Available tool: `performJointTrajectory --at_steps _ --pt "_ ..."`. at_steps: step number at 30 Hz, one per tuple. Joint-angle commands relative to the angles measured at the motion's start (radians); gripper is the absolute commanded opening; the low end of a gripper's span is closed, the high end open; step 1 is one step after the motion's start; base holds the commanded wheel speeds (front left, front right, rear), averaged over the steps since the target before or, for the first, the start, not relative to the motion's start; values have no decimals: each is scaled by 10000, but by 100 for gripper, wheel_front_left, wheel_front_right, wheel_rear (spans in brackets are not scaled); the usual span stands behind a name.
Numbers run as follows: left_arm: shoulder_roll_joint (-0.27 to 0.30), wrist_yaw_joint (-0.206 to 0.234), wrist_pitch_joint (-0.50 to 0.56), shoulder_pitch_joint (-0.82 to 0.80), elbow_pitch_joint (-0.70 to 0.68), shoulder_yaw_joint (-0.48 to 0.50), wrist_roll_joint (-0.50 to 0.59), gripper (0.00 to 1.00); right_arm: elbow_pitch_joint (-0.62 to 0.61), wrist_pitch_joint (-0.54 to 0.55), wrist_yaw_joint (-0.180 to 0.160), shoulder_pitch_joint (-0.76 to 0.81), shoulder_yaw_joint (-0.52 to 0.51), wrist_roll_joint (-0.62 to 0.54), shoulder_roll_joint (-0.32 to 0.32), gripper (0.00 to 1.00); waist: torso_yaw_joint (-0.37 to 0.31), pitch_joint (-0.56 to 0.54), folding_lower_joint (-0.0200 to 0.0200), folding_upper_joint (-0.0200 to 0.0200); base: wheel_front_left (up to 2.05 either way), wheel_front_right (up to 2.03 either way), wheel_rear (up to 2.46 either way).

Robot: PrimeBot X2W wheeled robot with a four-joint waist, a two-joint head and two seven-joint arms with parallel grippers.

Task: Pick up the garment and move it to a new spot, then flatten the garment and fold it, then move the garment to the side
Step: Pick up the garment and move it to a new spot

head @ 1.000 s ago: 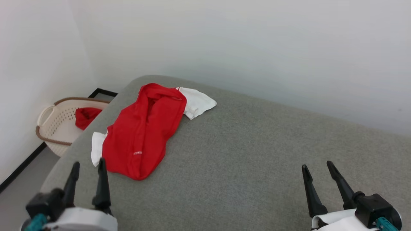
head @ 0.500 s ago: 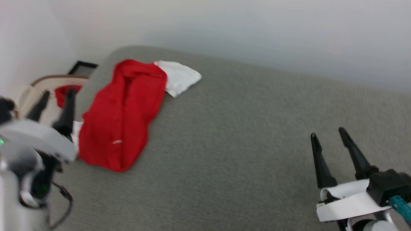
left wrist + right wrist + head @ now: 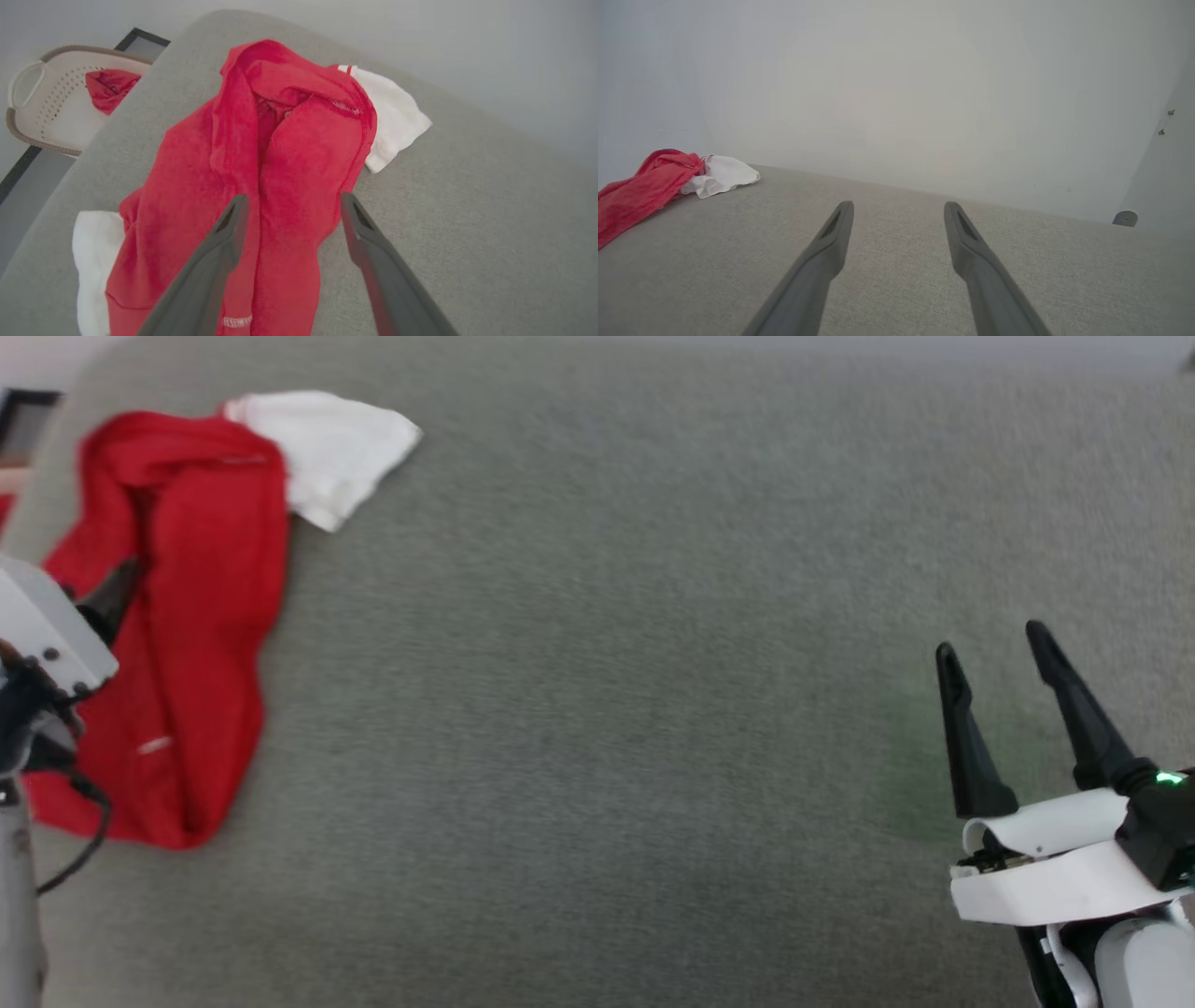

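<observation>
The garment [image 3: 187, 616], a crumpled red jersey with a white sleeve [image 3: 327, 448], lies at the far left of the grey fabric surface [image 3: 607, 709]. In the left wrist view my left gripper [image 3: 294, 198] hovers open above the garment [image 3: 289, 140], its fingers either side of a red fold, with nothing held. One of its dark fingers [image 3: 112, 597] shows over the red cloth in the head view. My right gripper [image 3: 988, 639] stands open and empty over bare surface at the lower right, far from the garment [image 3: 640, 191]. The number on the jersey is hidden.
A cream laundry basket [image 3: 51, 107] holding another red cloth [image 3: 110, 84] sits on the floor beyond the surface's left end. A pale wall [image 3: 896, 93] runs along the far edge. Wide bare grey surface lies between the garment and my right gripper [image 3: 899, 205].
The head camera has tilted down and swung, shifting the whole scene. My left arm has moved from the near edge to over the garment. Both grippers stay open.
</observation>
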Motion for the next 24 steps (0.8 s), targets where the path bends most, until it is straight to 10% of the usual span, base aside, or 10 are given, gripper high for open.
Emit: performJointTrajectory --at_steps 1,16,18,21,24 --pt "40 118 163 -207 166 -17 -35 100 -58 15 1 -155 -10 70 -56 100 -940 1025 0 0 0 0 0" --pt "373 452 1095 -814 2479 -440 149 97 -786 355 1 -279 -256 240 -131 100 -1196 1665 0 0 0 0 0" --pt "235 376 1019 -790 2806 -512 111 71 -791 390 1 -262 -277 215 -104 100 -1181 1657 0 0 0 0 0" --pt "59 276 771 -836 3129 -482 0 0 -735 432 1 -226 -305 199 -65 100 -1130 1538 0 0 0 0 0" --pt "159 140 377 -1019 3185 -399 -19 0 -670 453 1 -163 -300 197 -21 100 -1073 1305 0 0 0 0 0"
